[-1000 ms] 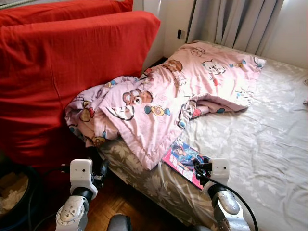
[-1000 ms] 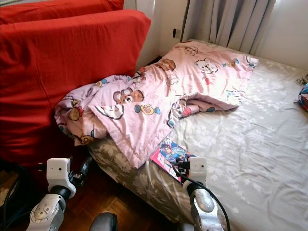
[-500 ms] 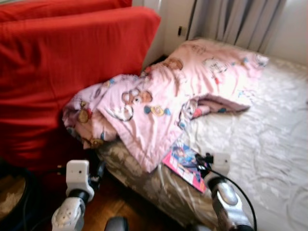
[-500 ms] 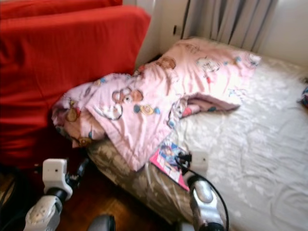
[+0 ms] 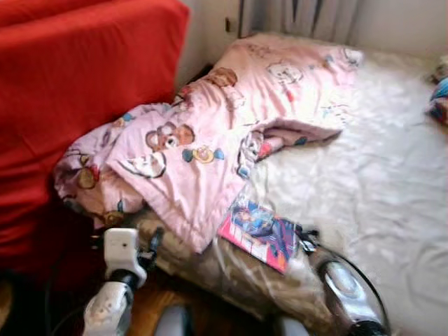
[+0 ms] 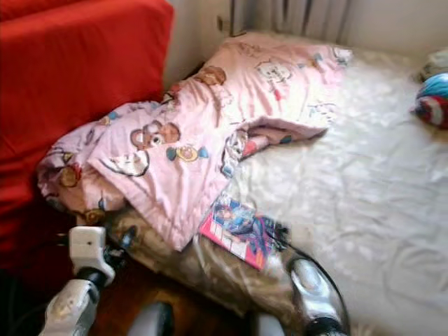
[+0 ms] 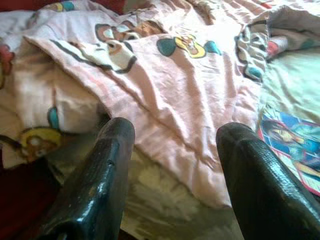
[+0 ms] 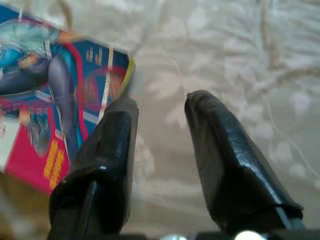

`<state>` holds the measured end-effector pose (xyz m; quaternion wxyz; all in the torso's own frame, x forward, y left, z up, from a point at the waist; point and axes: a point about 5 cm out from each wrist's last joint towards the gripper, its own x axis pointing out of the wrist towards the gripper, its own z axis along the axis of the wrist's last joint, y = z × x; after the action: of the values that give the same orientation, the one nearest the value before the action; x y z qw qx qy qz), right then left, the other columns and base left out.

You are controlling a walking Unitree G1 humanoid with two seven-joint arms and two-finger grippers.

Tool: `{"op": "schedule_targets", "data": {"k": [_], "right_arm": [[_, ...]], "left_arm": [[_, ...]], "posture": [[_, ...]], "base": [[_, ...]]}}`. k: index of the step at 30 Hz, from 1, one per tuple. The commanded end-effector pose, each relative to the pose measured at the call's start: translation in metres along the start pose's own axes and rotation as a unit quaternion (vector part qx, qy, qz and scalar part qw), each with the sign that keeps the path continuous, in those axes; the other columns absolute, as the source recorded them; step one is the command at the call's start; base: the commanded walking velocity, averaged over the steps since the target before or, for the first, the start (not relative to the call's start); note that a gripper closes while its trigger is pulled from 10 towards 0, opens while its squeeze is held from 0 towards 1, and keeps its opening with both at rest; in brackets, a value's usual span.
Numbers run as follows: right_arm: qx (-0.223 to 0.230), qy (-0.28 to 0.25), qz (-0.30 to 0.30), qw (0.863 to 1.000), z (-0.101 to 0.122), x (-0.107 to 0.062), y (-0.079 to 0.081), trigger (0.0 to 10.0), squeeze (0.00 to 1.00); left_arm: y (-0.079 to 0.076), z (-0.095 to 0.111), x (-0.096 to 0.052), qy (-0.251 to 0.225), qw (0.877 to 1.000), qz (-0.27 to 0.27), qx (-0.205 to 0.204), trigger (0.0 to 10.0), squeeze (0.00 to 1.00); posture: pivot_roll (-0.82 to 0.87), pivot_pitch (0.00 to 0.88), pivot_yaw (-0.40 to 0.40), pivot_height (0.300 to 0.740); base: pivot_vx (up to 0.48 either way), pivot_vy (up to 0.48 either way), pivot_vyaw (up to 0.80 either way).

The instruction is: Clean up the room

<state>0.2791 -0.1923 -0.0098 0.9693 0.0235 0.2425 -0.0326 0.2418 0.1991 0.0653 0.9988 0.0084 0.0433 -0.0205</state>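
Clearly the tidying has barely begun: the comic book point(image 5: 260, 234) lies unlifted at the mattress point(image 5: 378, 168) edge. At its three o'clock corner hovers the right gripper point(image 8: 159, 150), fingers narrowly parted, empty. At nine o'clock the left gripper point(image 7: 175, 170) gapes wide before the rumpled pink quilt point(image 5: 210, 140).

A rumpled pink cartoon-print blanket point(image 6: 210, 133) lies across the bed point(image 6: 364, 203), spilling against the red sofa point(image 6: 63, 77). A pink-edged comic magazine point(image 6: 238, 231) rests at the mattress edge, the right gripper point(image 6: 280, 234) seemingly just beside it through the blur.
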Motion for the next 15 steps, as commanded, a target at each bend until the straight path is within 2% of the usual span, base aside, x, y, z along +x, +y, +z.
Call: {"op": "schedule_targets", "data": {"k": [1,2,3,4,5,8,10,12,13,15], "right_arm": [[-0.01,0.0,0.02,1.0,0.006,0.004,0.014,10.0,0.82],[-0.034,0.026,0.007,0.999,0.005,0.006,0.008,10.0,1.0],[-0.062,0.048,0.005,0.997,0.005,0.008,0.005,10.0,1.0],[-0.062,0.048,0.005,0.997,0.005,0.008,0.005,10.0,1.0],[-0.087,0.059,0.011,0.994,0.006,0.009,0.004,10.0,1.0],[-0.134,0.051,0.041,0.989,0.015,0.012,0.005,10.0,1.0],[-0.191,0.055,0.054,0.979,0.03,0.016,-0.002,10.0,1.0],[-0.202,0.055,0.054,0.976,0.032,0.017,-0.003,10.0,1.0],[-0.236,0.055,0.064,0.968,0.039,0.018,-0.006,10.0,1.0],[-0.256,0.053,0.079,0.962,0.045,0.019,-0.006,10.0,1.0]], "left_arm": [[0.007,-0.003,-0.005,0.012,1.0,0.009,0.006,10.0,0.0],[0.007,-0.002,-0.008,0.014,1.0,0.007,0.007,10.0,0.0],[0.007,-0.002,-0.011,0.017,1.0,0.004,0.008,10.0,0.0],[0.007,-0.002,-0.011,0.017,1.0,0.004,0.008,10.0,0.0],[0.008,-0.002,-0.014,0.018,1.0,0.002,0.009,10.0,0.0],[0.008,-0.002,-0.017,0.022,1.0,0.0,0.011,10.0,0.0],[0.009,-0.002,-0.019,0.025,1.0,-0.001,0.013,10.0,0.0],[0.009,-0.002,-0.02,0.025,1.0,-0.001,0.013,10.0,0.0],[0.009,-0.001,-0.02,0.026,1.0,-0.001,0.014,10.0,0.0],[0.009,-0.001,-0.02,0.028,1.0,-0.002,0.014,10.0,0.0]], "posture": [[0.09,0.134,-0.018,0.619],[0.1,0.155,-0.01,0.619],[0.1,0.163,-0.006,0.619],[0.1,0.163,-0.006,0.619],[0.1,0.168,-0.004,0.619],[0.12,0.175,0.0,0.619],[0.12,0.178,0.002,0.619],[0.12,0.179,0.002,0.619],[0.12,0.18,0.003,0.619],[0.12,0.181,0.003,0.619]], "base": [[0.0,0.0,0.0],[0.0,0.0,0.0],[0.0,0.0,0.0],[0.0,0.0,0.0],[0.0,0.0,0.0],[0.0,0.0,0.0],[0.0,0.0,0.0],[0.0,0.0,0.0],[0.0,0.0,0.0],[0.0,0.0,0.0]]}}
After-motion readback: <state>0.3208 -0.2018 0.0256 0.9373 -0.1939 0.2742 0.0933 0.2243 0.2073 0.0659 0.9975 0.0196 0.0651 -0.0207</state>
